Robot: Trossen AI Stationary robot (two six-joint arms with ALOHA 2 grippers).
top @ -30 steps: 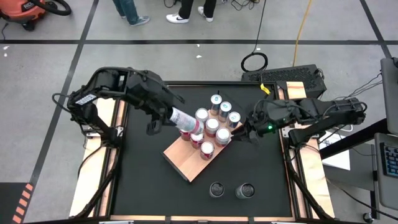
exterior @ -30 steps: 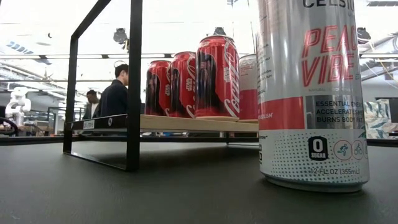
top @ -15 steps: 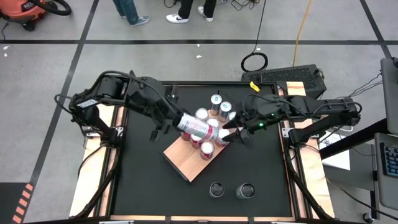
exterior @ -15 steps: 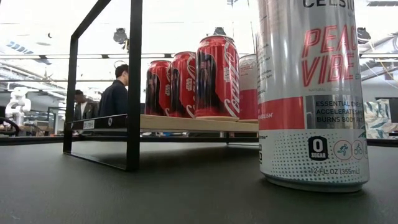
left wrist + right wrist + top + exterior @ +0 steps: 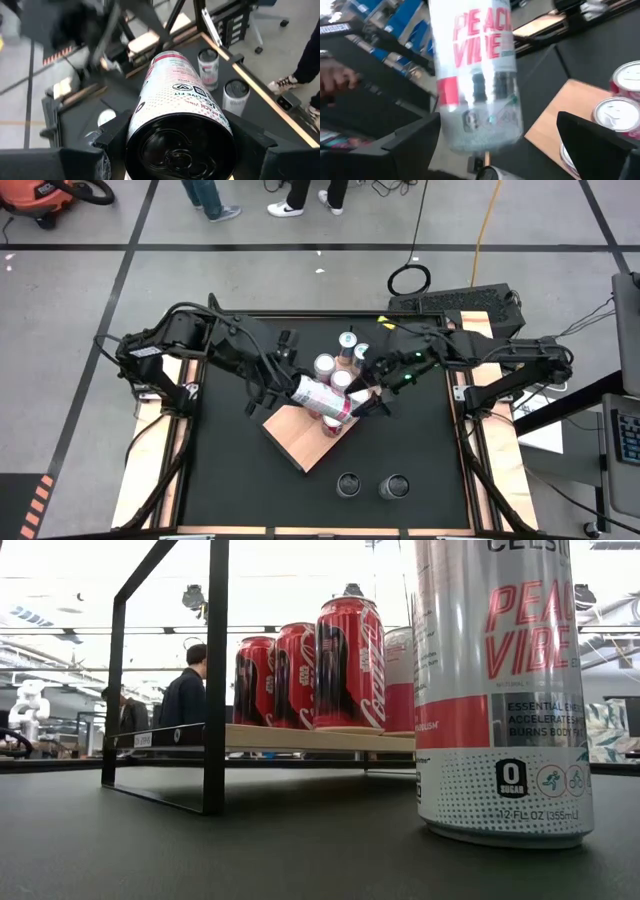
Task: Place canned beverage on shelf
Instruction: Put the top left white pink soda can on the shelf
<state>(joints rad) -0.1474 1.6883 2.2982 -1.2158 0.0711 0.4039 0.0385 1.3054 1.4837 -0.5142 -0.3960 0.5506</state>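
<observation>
The shelf (image 5: 295, 432) is lying at an angle near the middle of the black tabletop (image 5: 225, 480), a light wooden board with a thin black frame; in the low view it is sitting raised on black legs (image 5: 214, 680) above the table. Both arms are reaching in over the shelf from opposite sides. The left gripper (image 5: 283, 385) is hanging over the shelf's left part and is clamping a white and red canned beverage (image 5: 322, 393) by its top end; the left wrist view is showing the can's lid between the two dark fingers (image 5: 255, 145), which are pressing on both its sides. The can is lying nearly flat in the air above the shelf, its base pointing toward the right arm. The right gripper (image 5: 366, 399) is hovering at the can's far end, over the shelf's right edge, with its jaws spread wide and the can's body showing between them in the right wrist view (image 5: 475, 75); whether they are touching it I cannot tell. Red cans (image 5: 305, 675) are standing upright on the shelf under the held one. Silver-topped cans (image 5: 347, 342) are standing on the back part of the shelf. Two more cans (image 5: 371, 485) are standing well apart from the shelf, near the table's front edge, one of them looming close in the low view (image 5: 500, 690).
</observation>
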